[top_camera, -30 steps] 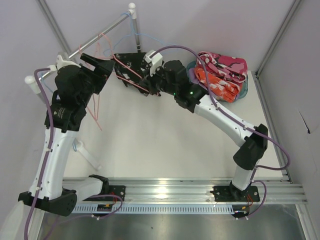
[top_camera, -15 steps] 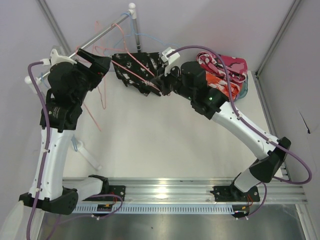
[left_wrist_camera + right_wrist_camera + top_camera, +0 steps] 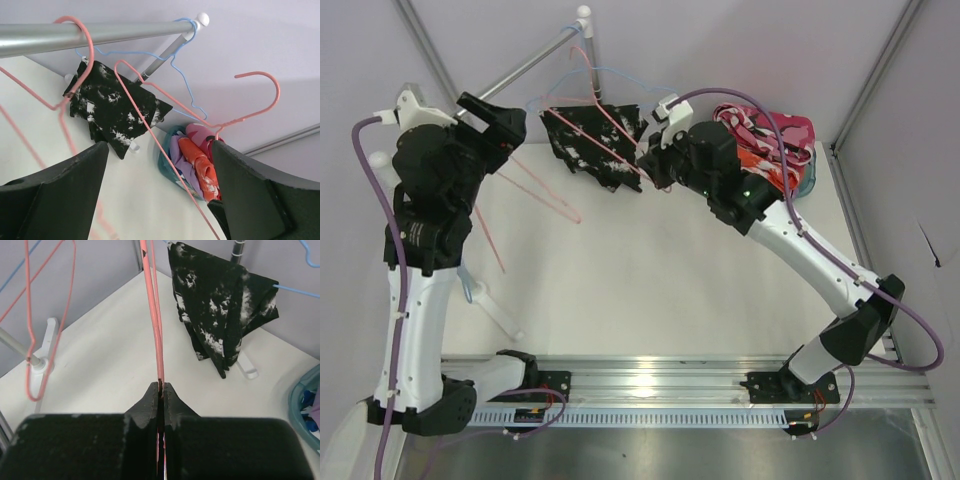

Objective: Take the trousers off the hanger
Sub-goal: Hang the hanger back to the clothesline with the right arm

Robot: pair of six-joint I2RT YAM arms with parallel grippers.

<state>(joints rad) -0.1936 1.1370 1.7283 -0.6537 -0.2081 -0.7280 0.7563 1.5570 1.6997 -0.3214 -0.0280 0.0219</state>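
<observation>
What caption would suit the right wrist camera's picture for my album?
Right gripper shut on a pink hanger, black speckled trousers hanging beyond.

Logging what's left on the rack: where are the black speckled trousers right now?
Top view, far centre: the black speckled trousers hang just right of the rail, left of the basket.

The right arm [image 3: 800, 245] covers part of the piled trousers [image 3: 790, 135]; the right wrist view crops their basket [image 3: 295, 401].

Free table [image 3: 660, 285] in the middle; rail [image 3: 535, 55], hangers [image 3: 153, 325], black trousers [image 3: 590, 145] across far-left corner
</observation>
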